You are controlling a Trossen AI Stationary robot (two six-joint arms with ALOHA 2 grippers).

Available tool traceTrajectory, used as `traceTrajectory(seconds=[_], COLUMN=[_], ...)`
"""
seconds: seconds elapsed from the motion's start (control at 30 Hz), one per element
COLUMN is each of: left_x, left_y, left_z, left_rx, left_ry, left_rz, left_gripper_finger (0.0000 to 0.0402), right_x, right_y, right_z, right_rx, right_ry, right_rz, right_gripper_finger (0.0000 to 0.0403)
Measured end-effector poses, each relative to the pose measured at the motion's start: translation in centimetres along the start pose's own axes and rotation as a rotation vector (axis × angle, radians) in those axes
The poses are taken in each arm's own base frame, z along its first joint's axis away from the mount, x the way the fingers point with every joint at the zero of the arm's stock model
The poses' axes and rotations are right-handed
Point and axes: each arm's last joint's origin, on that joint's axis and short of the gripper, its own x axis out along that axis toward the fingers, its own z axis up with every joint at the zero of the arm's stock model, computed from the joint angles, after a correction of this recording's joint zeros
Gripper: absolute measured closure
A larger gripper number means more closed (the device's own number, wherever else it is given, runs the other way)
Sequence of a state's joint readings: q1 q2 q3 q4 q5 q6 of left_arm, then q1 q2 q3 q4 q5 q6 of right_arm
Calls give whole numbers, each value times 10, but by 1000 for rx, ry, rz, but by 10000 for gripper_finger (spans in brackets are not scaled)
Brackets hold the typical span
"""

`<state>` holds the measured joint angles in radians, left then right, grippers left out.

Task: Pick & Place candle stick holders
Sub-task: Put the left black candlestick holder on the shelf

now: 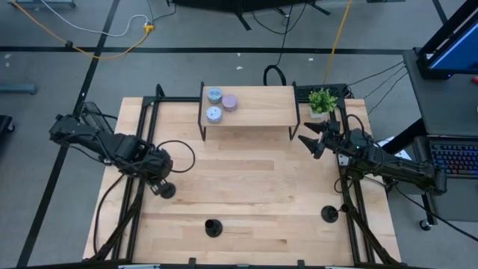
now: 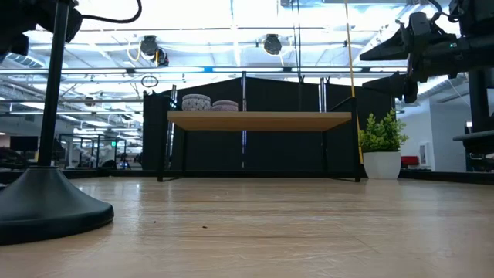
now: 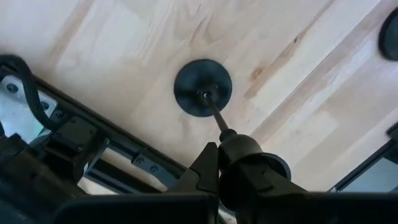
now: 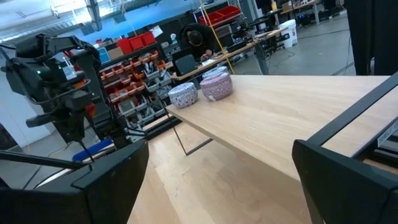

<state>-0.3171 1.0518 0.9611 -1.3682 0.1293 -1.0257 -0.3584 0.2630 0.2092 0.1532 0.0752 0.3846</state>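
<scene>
Three black candle stick holders stand on the wooden table: one (image 1: pixel 167 192) at the left under my left gripper (image 1: pixel 160 184), one (image 1: pixel 213 227) near the front edge, and one (image 1: pixel 328 214) at the right. In the left wrist view the left holder's disc base (image 3: pixel 203 87) lies flat on the wood, and my left gripper (image 3: pixel 219 163) is shut on its top. My right gripper (image 1: pixel 310 139) hangs open above the table's right side, pointing toward the shelf, with nothing between its fingers (image 4: pixel 106 180). My left gripper pinches the upper end of the holder's stem (image 3: pixel 239 146), at its thicker top piece, between its two fingers. The fingers come from above and point down. The holder stands upright below them with its disc base on the table.
A low wooden shelf (image 1: pixel 250 118) stands at the far middle with three round candle tins (image 1: pixel 222 104) on its left part. A small potted plant (image 1: pixel 323 101) stands at the far right. Black frame rails (image 1: pixel 142 134) run along both table sides. Bare wood lies in the middle.
</scene>
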Motion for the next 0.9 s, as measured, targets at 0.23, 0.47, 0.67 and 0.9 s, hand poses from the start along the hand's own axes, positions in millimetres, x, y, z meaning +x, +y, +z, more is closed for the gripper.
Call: traceTrajectory(seconds=[0.23, 0.47, 0.67, 0.9], left_x=[-24, -68, -97, -112], left_y=[-8, -11, -24, -56], left_z=[13, 31, 58, 108], left_rx=[18, 8, 28, 123], left_ry=[-168, -392, -530, -529], left_rz=[-84, -165, -230, -215], left_gripper_finger=[387, 387, 387, 387], right_x=[0, 0, 5, 21], right_y=[3, 17, 27, 33], right_z=[2, 26, 38, 34], right_rx=[110, 63, 50, 101], right_ry=[-7, -208, -332, -298], right_rz=[60, 331, 501, 550], right_gripper_finger=[14, 14, 14, 14])
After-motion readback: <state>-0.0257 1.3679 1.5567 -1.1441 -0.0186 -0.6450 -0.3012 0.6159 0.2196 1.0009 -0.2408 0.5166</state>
